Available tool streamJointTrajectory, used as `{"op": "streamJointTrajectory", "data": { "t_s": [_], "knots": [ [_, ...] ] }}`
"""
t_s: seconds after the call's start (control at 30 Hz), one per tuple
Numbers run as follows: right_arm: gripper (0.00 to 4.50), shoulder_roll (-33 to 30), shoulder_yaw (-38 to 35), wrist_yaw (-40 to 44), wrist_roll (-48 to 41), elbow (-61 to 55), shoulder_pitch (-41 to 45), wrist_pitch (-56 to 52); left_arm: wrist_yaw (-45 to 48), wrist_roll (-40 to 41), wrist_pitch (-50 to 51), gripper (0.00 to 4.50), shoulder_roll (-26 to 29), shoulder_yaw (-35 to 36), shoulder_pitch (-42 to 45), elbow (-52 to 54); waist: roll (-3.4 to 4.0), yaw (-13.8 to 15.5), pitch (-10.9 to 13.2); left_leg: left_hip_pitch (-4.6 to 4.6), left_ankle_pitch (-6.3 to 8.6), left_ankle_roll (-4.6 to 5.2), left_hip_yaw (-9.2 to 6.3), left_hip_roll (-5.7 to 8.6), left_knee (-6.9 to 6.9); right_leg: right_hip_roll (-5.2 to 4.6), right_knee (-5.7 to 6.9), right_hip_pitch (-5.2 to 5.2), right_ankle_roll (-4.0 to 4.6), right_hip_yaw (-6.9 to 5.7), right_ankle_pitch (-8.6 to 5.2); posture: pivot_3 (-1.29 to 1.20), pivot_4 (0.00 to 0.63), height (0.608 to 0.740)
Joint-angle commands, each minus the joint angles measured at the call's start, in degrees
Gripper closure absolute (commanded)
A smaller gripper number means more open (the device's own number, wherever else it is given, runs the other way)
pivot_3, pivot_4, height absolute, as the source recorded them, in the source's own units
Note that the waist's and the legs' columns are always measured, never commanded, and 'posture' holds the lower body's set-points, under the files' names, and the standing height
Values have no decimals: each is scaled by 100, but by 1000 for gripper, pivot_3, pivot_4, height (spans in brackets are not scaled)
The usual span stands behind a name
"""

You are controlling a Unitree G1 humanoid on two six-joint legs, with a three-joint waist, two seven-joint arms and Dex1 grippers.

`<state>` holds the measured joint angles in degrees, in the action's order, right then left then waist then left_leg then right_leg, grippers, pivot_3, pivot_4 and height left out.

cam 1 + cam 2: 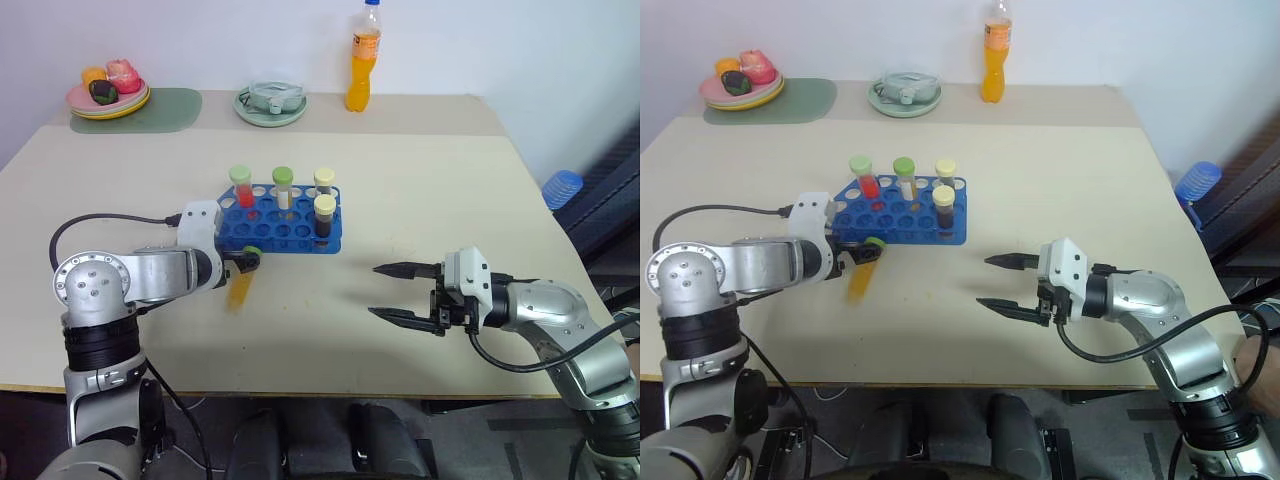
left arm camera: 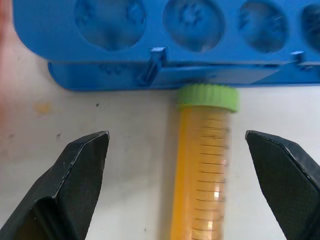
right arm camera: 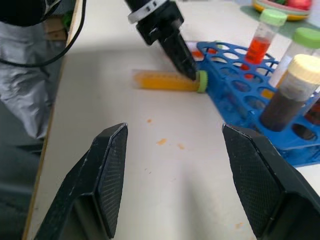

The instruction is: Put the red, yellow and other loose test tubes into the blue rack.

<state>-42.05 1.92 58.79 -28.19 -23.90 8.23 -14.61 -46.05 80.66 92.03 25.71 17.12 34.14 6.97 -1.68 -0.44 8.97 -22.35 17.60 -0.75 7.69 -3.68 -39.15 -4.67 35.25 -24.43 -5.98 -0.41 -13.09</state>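
Between the wide-open left gripper (image 2: pixel 177 185) fingers (image 2: pixel 75 175), untouched, lies the orange-yellow tube (image 2: pixel 200 170), its cap against the blue rack (image 2: pixel 100 55)

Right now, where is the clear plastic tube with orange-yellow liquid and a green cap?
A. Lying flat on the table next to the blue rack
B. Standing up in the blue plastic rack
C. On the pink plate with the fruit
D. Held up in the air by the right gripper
A: the orange-yellow tube lies flat on the table, its green cap against the blue rack, between the left gripper's open fingers.
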Motion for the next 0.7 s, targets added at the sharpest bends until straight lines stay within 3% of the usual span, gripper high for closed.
{"op": "streamJointTrajectory", "data": {
  "t_s": [0.03,0.1,0.2,0.4,0.6,0.7],
  "knots": [
    [1451,7,-130,-87,-46,-292,37,-20,-225,184,47,0,-16,-44,221,-173,0,1,0,0,0,0,0,0,0,0,0,0,0,0,0,0,150,740],
    [1451,-8,-148,-117,-53,-329,17,-45,-300,194,47,0,-6,-130,271,-314,0,1,0,0,0,0,0,1,0,0,0,0,0,0,0,0,150,740],
    [1411,-17,-163,-169,-55,-360,21,-83,-347,133,47,828,16,-263,347,-483,0,3,0,0,0,0,1,1,0,0,0,0,0,0,0,0,150,740],
    [1411,-10,-151,-242,-42,-405,31,-135,-524,177,47,3636,-101,-198,477,-687,0,-3,0,0,-1,-1,1,2,0,0,0,0,-2,0,1,0,150,740],
    [1411,22,-80,-238,5,-297,117,-81,-688,571,-32,3748,58,-187,388,-646,0,-2,0,0,-1,-1,0,2,0,0,0,0,-2,0,1,0,150,740],
    [1411,83,17,-185,57,-173,242,-23,-713,1050,-210,3748,402,-265,171,-362,0,-27,0,0,-1,-1,0,1,0,0,0,0,-2,0,1,0,150,740]
  ]
}}
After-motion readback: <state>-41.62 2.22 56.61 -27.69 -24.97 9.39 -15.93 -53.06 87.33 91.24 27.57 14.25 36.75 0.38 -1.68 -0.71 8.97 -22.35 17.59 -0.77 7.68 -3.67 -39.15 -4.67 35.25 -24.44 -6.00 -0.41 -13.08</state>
